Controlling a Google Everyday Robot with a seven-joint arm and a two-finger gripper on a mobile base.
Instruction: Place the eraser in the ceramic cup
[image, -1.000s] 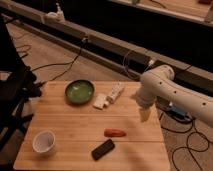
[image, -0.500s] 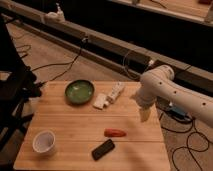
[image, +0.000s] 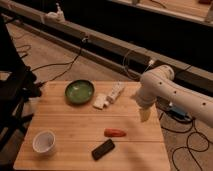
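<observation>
A robotics lab: a white robot arm (image: 167, 86) holds its end effector (image: 144, 116) over the right of a wooden worktop (image: 75, 125), loose cables (image: 70, 62) trailing across the floor (image: 47, 50)

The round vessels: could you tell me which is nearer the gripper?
The wider green bowl; the white ceramic cup sits at the near left corner, farther from the gripper over the table's right side.
</observation>
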